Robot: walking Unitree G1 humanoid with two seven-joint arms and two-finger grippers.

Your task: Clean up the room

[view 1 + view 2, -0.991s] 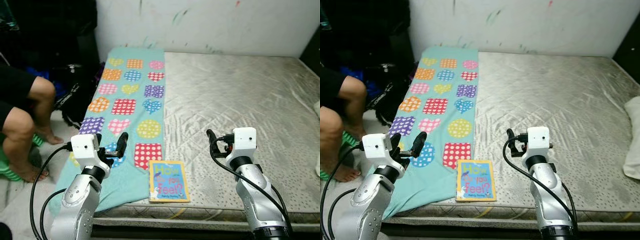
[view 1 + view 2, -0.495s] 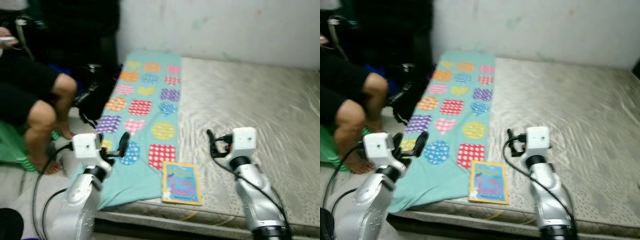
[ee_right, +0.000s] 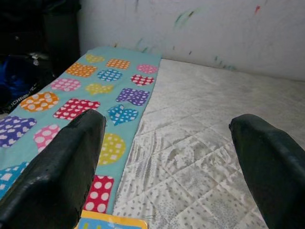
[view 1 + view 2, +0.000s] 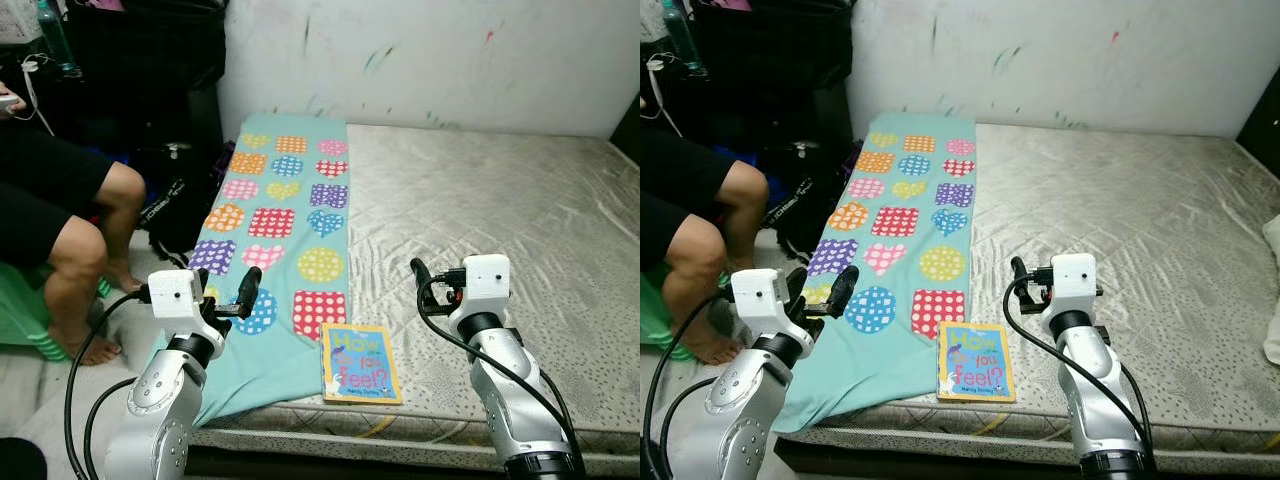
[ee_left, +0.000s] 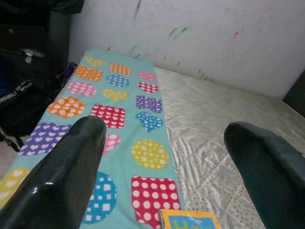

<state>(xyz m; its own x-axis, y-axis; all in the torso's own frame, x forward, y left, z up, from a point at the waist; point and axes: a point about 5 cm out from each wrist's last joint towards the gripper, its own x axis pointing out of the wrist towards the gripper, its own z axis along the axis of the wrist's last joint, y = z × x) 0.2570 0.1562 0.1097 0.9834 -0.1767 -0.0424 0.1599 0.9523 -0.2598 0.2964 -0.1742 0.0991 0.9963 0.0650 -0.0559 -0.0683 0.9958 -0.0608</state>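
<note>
Teal spotted blanket (image 4: pixel 280 220) on bed (image 4: pixel 500 220), book (image 4: pixel 360 363) at edge.
We hold L claw (image 4: pixel 237 296) & R claw (image 4: pixel 1025 285) spread, empty, above them.

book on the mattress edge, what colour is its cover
Blue cover with a yellow border and yellow lettering; the book shows best in the right eye view.

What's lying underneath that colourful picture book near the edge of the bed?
The picture book rests mostly on the bare grey mattress, its left edge beside or just over the patterned teal blanket. Whatever is directly beneath its cover is hidden.
</note>
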